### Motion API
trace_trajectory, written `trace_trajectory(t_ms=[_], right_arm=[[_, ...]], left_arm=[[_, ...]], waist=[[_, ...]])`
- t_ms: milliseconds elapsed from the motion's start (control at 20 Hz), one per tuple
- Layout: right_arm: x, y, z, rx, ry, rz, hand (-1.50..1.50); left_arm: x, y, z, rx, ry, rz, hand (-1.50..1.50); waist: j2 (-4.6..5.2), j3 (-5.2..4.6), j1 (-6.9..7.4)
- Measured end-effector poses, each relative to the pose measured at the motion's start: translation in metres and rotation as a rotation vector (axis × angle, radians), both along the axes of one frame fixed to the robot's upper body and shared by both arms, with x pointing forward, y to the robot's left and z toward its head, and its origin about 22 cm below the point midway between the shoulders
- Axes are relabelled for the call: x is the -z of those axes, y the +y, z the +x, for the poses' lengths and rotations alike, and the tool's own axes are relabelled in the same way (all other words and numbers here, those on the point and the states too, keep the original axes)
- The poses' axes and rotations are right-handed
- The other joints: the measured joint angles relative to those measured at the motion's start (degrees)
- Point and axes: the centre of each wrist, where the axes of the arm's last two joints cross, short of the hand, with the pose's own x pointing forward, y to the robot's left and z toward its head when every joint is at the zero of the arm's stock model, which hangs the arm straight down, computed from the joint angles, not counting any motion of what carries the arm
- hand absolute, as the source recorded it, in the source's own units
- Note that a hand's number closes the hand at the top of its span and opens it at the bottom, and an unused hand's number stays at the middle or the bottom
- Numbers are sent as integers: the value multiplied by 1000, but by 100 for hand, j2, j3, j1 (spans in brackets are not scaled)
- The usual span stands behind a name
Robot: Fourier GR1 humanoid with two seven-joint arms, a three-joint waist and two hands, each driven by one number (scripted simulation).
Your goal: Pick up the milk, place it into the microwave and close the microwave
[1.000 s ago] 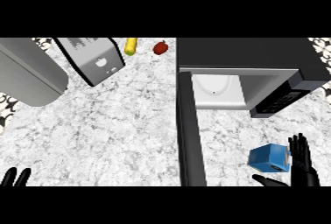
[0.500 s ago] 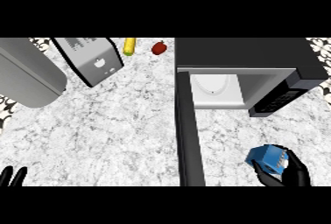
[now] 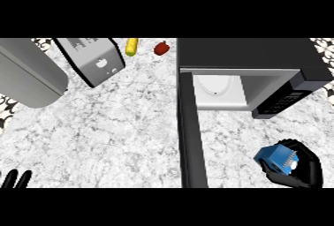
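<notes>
Head view shows the right hand with fingers curled round the small blue milk carton, near the open black microwave. Placing and closing the door remain. Left hand rests, fingers straight.

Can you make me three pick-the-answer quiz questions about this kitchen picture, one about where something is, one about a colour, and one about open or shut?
1. Where is the small blue milk carton?
A. in the black right hand
B. inside the microwave
C. beside the toaster

2. What colour is the long thin vegetable at the counter's far edge?
A. purple
B. yellow
C. white

3. How is the black microwave's door?
A. shut
B. missing
C. swung open

Answers: 1 A, the fingers curl round the carton. 2 B, it is yellow, next to a small red fruit. 3 C, the white inside of the black microwave shows.
</notes>
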Motion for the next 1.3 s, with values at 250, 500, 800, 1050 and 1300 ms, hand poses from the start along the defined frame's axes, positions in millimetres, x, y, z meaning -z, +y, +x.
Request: trace_trajectory(t_ms=[250,500,800,1050,1300], right_arm=[[-9,-8,16,-76,2,3,150],[-26,6,19,-171,-17,37,150],[-63,40,26,-250,-61,30,150],[-92,56,38,-234,-67,-44,150],[-115,79,70,-208,-38,-96,150]], left_arm=[[-3,7,-1,5,-4,-9,-150],[0,7,-4,1,-1,-7,-150],[4,6,-3,-10,-3,-18,-150],[4,11,-4,-14,8,-21,-150],[4,17,-3,-15,11,-17,-150]], waist=[[0,0,0],[-15,-6,-30],[-18,-9,-56],[-12,-6,-35],[-4,-5,-3]])
